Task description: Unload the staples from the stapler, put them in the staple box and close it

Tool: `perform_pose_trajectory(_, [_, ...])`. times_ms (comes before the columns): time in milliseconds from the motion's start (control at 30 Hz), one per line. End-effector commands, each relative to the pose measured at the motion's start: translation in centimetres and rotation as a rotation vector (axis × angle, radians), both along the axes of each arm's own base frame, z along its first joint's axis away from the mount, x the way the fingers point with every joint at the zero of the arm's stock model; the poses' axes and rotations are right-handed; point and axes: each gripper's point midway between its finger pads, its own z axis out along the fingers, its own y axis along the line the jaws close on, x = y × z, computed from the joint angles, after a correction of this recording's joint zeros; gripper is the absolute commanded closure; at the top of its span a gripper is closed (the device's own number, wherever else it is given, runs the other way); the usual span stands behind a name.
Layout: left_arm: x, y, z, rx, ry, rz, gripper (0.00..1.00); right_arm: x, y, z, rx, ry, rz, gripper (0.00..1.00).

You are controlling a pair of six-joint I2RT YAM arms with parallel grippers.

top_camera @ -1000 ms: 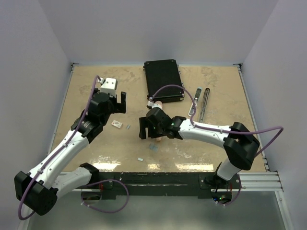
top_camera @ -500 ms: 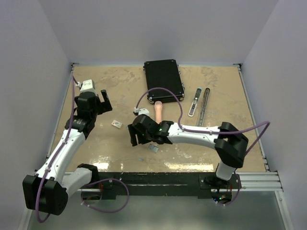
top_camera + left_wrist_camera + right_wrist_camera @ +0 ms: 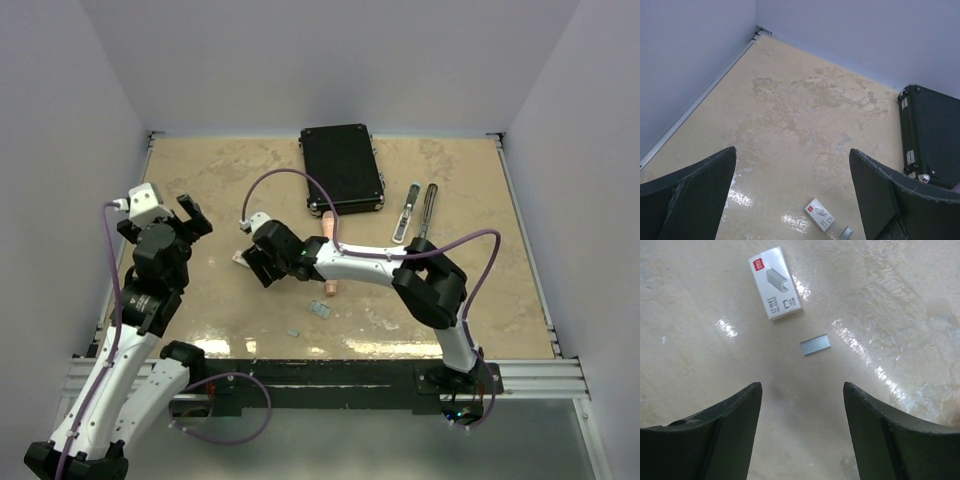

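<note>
A small light-blue group of staple strips lies on the table in front of the pink stick (image 3: 331,262). One grey staple strip (image 3: 293,331) lies near the front edge. Another staple strip (image 3: 815,345) lies just ahead of my right gripper (image 3: 802,387), next to the white box of staples; it also shows in the left wrist view (image 3: 845,232). My right gripper (image 3: 256,264) is open and empty, low over the table beside the box (image 3: 241,257). My left gripper (image 3: 192,214) is open and empty, raised at the left. In its own view (image 3: 792,152) it looks toward the far left corner.
A black case (image 3: 342,168) lies at the back middle and shows in the left wrist view (image 3: 932,135). Two long silvery metal pieces (image 3: 418,213) lie to the right of it. Walls close the table on the left, back and right.
My right gripper has moved a little left over the table, closer to the white box of staples. My left arm has drawn back to the left and nearer, away from the box.
</note>
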Motion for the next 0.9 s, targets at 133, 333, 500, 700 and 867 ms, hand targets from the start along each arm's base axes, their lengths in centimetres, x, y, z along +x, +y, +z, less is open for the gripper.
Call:
perform_pose_trajectory(133, [-0.4, 1.0, 0.5, 0.012, -0.043, 0.068, 0.00, 4.6, 0.3, -0.2, 0.019, -0.040, 0.089, 0.32])
perform_pose_trajectory(333, [-0.5, 0.9, 0.8, 0.008, -0.058, 0.059, 0.00, 5.4, 0.3, -0.8, -0.019, -0.071, 0.136, 0.37])
perform_pose_trajectory(500, [-0.4, 0.8, 0.7, 0.005, -0.059, 0.053, 0.00, 5.6, 0.5, -1.5, -0.029, -0.087, 0.160, 0.37])
perform_pose_trajectory(700, [-0.5, 1.0, 1.0, 0.005, -0.068, 0.059, 0.00, 5.0, 1.3, -2.4, -0.007, -0.059, 0.202, 0.38])
perform_pose_trajectory(867, [-0.3, 0.7, 0.8, 0.013, -0.059, 0.041, 0.00, 5.4, 1.8, -2.6, -0.006, -0.061, 0.203, 0.39])
